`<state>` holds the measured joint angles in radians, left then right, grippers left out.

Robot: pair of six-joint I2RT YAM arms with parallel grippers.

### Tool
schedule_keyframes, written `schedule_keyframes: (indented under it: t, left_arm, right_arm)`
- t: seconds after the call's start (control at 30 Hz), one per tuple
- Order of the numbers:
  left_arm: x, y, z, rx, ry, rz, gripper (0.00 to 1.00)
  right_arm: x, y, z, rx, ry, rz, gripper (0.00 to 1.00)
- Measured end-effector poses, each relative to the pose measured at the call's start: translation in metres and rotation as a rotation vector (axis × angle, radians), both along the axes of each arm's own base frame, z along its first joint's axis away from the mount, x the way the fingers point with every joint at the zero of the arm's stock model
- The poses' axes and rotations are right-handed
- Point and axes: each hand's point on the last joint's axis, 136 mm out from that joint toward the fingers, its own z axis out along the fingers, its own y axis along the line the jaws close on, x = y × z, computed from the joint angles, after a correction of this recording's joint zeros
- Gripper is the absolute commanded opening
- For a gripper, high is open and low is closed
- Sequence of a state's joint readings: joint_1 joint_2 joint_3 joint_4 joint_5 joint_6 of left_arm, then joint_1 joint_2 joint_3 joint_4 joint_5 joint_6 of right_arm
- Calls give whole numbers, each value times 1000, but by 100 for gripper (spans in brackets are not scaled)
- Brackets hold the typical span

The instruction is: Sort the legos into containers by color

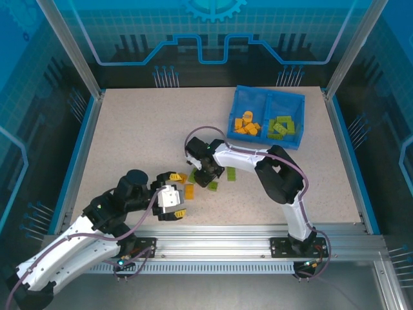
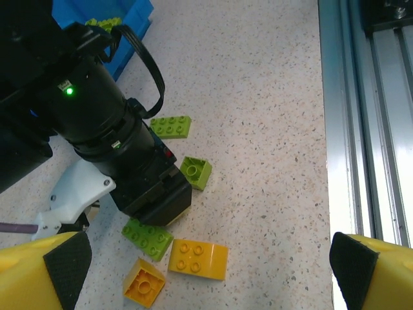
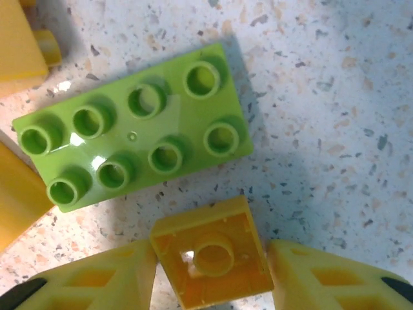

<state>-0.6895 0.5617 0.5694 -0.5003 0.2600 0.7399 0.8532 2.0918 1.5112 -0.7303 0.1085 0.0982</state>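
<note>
1. Speckled counter [image 1: 142,142] holds loose bricks [image 1: 190,191] near the middle; we see the blue tray [image 1: 248,97] far right.
2. Our right claw [image 3: 213,278] pinches a square orange brick [image 3: 222,226] between its fingers; a long green brick [image 3: 132,148] lies just beyond.
3. Our left claw [image 2: 210,265] gapes wide, holding nothing.

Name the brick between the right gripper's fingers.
The orange square brick, underside up, pinched by the right gripper; the green eight-stud brick lies studs-up just beyond, untouched.
</note>
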Motion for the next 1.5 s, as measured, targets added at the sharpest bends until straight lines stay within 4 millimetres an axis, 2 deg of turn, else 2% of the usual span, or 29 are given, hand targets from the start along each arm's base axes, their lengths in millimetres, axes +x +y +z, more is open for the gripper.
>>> schedule_keyframes:
  t: [0.17, 0.27, 0.33, 0.4, 0.5, 0.6, 0.7, 0.8, 0.87, 0.93, 1.0, 1.1, 1.17, 1.23, 1.33, 1.5]
  left_arm:
    - [-2, -3, 3, -19, 0, -21, 99]
    - [1, -2, 6, -31, -12, -9, 99]
    - [4, -1, 10, -45, -31, 4, 99]
    - [6, 1, 14, -58, -51, 16, 99]
    - [11, 3, 20, -70, -78, 40, 99]
    - [17, 5, 22, -75, -100, 70, 99]
    - [25, 7, 25, -93, -110, 112, 99]
    - [31, 10, 27, -106, -112, 153, 99]
    - [36, 12, 29, -112, -113, 181, 99]
    - [40, 14, 28, -113, -107, 214, 99]
    - [44, 16, 26, -108, -96, 244, 99]
    - [50, 21, 23, -107, -78, 297, 99]
    - [54, 24, 23, -111, -70, 331, 99]
    - [59, 27, 24, -119, -65, 368, 99]
    - [64, 30, 23, -123, -57, 410, 99]
    - [69, 34, 25, -135, -59, 452, 99]
  right_arm:
    - [0, 1, 1, 28, -6, -8, 34]
    - [-9, -2, 5, 89, 26, -20, 33]
    - [-13, -8, 14, 136, 42, -43, 33]
    - [-10, -15, 33, 188, 26, -73, 33]
    - [6, -22, 74, 279, -58, -125, 33]
    - [31, -36, 122, 358, -195, -201, 32]
    - [63, -66, 153, 364, -323, -327, 33]
    - [105, -107, 167, 329, -431, -479, 33]
    - [135, -136, 172, 297, -479, -578, 33]
    - [174, -163, 172, 268, -513, -674, 33]
    - [213, -183, 168, 243, -536, -742, 33]
    - [263, -199, 151, 218, -544, -806, 38]
    - [285, -203, 133, 197, -521, -829, 43]
    - [300, -204, 116, 173, -495, -835, 49]
    - [307, -202, 103, 147, -462, -826, 52]
    - [305, -201, 115, 147, -450, -814, 52]
